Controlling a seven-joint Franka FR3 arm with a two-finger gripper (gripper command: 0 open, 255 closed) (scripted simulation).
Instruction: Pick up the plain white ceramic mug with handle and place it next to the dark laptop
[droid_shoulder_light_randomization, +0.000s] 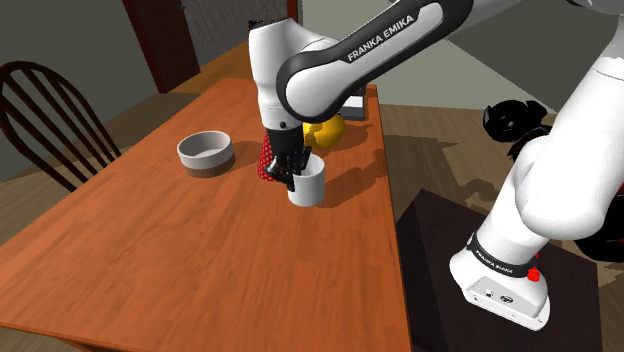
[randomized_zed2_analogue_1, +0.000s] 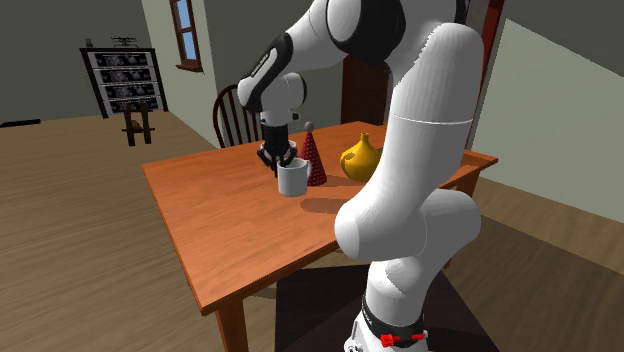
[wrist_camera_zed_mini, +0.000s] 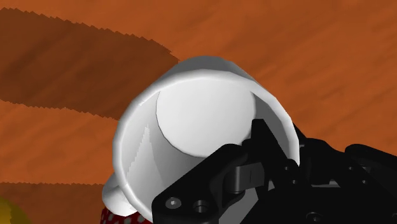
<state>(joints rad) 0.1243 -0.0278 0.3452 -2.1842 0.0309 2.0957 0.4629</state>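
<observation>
Mug (droid_shoulder_light_randomization: 310, 186) stood upright on the table (droid_shoulder_light_randomization: 190, 255) by the red cone (randomized_zed2_analogue_1: 313, 155), gripper (droid_shoulder_light_randomization: 293, 172) at its rim, hold impossible to tell; probably light, rigid, slick and breakable, best pinched across the wall.

table (droid_shoulder_light_randomization: 200, 250): wood, grain plainly visible, smooth, low sheen. mug (droid_shoulder_light_randomization: 310, 186): white, smooth, soft gloss; material not evident. gripper (droid_shoulder_light_randomization: 292, 176): black, matt. bowl (droid_shoulder_light_randomization: 205, 152): grey, matt. arm shell (droid_shoulder_light_randomization: 380, 60): white, smooth, glossy.
</observation>
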